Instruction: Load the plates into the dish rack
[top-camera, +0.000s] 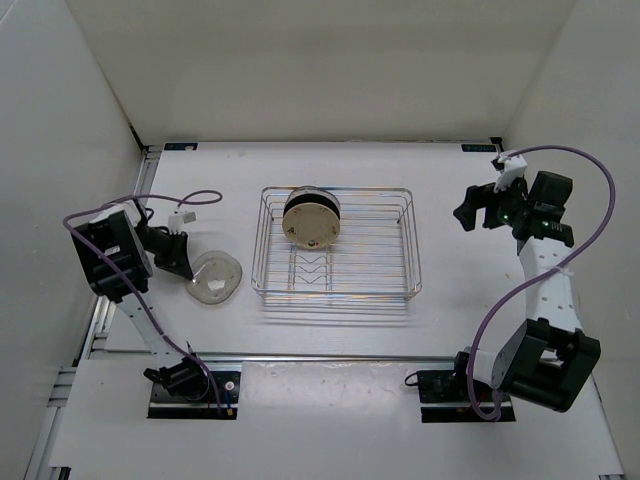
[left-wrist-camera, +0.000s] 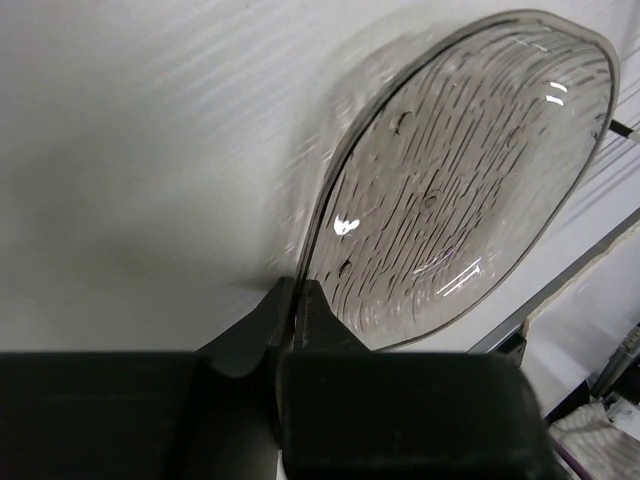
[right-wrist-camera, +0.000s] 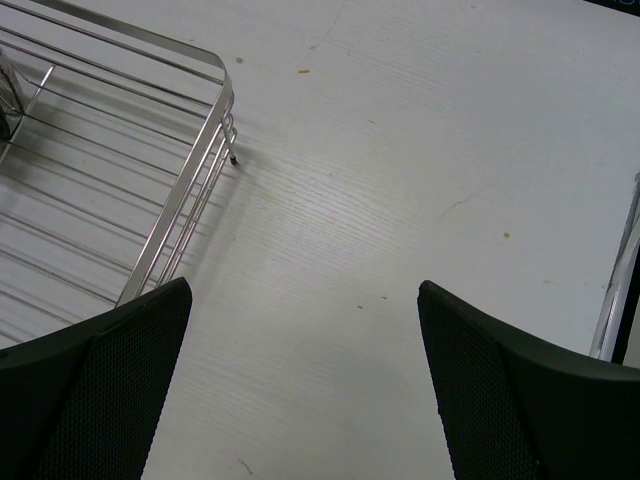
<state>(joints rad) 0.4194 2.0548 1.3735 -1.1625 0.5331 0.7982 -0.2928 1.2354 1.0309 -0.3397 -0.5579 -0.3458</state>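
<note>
Closest in, at the left pincer (left-wrist-camera: 297, 300): clamps shut on the thin rim of the clear glass plate (left-wrist-camera: 470, 170), edge-on, seemingly to tip it up from the tabletop (left-wrist-camera: 120, 150) for an upright slot. Puts that plate left of the dish rack (top-camera: 375, 265), near it but apart, with the pincer at the plate's left rim; shows the other plates (top-camera: 312, 222) standing together in the rack's far half. Holds the right pincer (right-wrist-camera: 303, 290) wide and empty, right of the rack, probably out of the way.
</note>
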